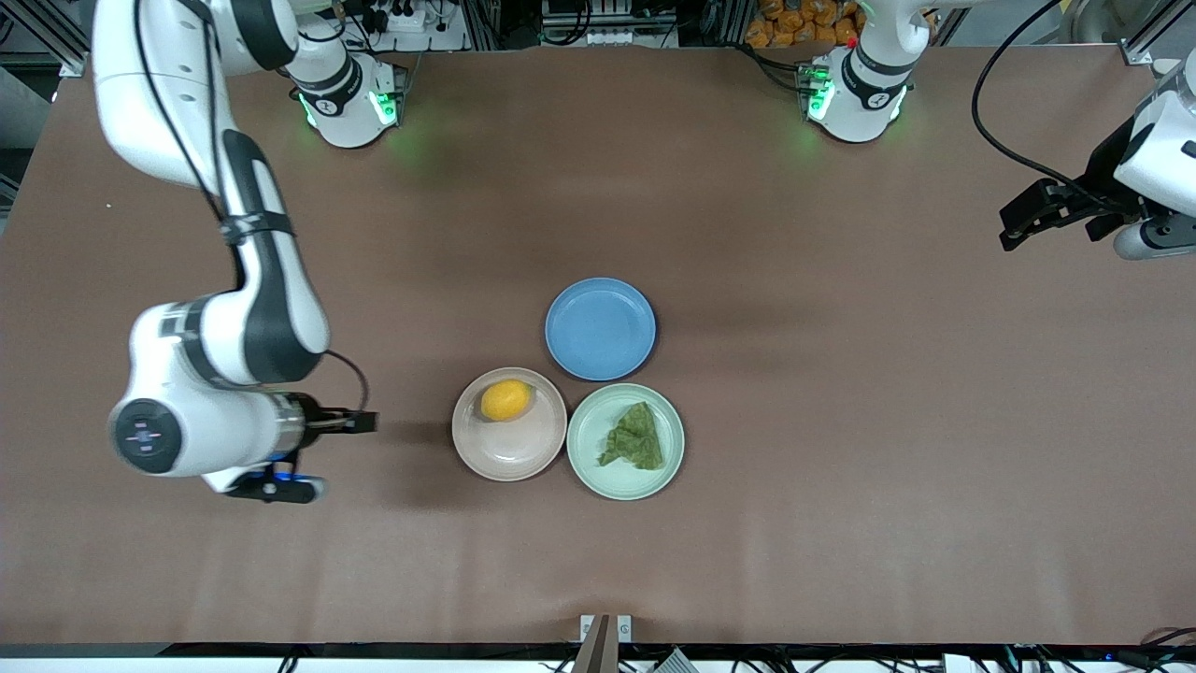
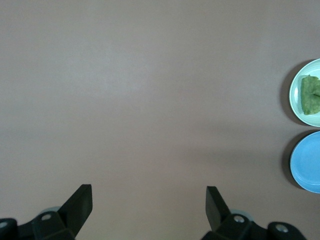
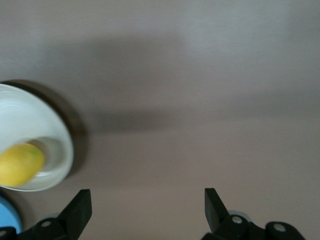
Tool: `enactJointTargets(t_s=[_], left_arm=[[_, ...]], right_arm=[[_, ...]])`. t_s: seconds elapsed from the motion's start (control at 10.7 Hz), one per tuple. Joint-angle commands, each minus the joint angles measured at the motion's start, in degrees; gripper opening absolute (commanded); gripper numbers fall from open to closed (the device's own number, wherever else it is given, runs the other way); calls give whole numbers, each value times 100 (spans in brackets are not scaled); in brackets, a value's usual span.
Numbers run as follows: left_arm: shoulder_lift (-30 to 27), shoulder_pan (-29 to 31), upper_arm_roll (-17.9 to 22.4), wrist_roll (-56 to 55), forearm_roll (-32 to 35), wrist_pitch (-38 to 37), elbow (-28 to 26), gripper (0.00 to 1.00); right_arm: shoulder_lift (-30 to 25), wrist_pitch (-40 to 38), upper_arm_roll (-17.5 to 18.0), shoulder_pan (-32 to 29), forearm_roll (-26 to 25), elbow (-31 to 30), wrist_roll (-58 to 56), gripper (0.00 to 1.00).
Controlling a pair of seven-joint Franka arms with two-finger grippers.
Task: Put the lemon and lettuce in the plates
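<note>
The lemon (image 1: 505,399) lies in the beige-pink plate (image 1: 512,460), toward its rim farther from the front camera. The lettuce (image 1: 637,437) lies in the mint green plate (image 1: 592,469) beside it. My right gripper (image 1: 360,424) is open and empty, well above bare table beside the beige-pink plate, toward the right arm's end. Its wrist view shows the lemon (image 3: 20,164) in that plate (image 3: 30,107) and the open gripper (image 3: 147,197). My left gripper (image 1: 1051,234) waits open and empty, high over the left arm's end of the table. Its wrist view shows the open gripper (image 2: 149,195) and the lettuce (image 2: 311,94) on the green plate (image 2: 294,97).
An empty blue plate (image 1: 600,328) sits just farther from the front camera than the two plates, touching or nearly touching both. It also shows in the left wrist view (image 2: 307,162). The brown table (image 1: 841,486) spreads wide around the plates.
</note>
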Motion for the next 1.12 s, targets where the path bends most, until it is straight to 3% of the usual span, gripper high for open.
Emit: enactJointTargets(t_s=[0.0,0.19,1.03], left_arm=[[-19,60,-20,208,-158,-18,138,100],[-19,60,-11,208,-150,-18,191,100],[16,69,15,208,-106,-18,200,100]], right_arm=[[-409,-287,8,-200,-669,-60,-348,100],[-777,-541,8,-331,-969,-60,-357,100],[-2211,-1623,25,-867,-926,-95,-726,100]])
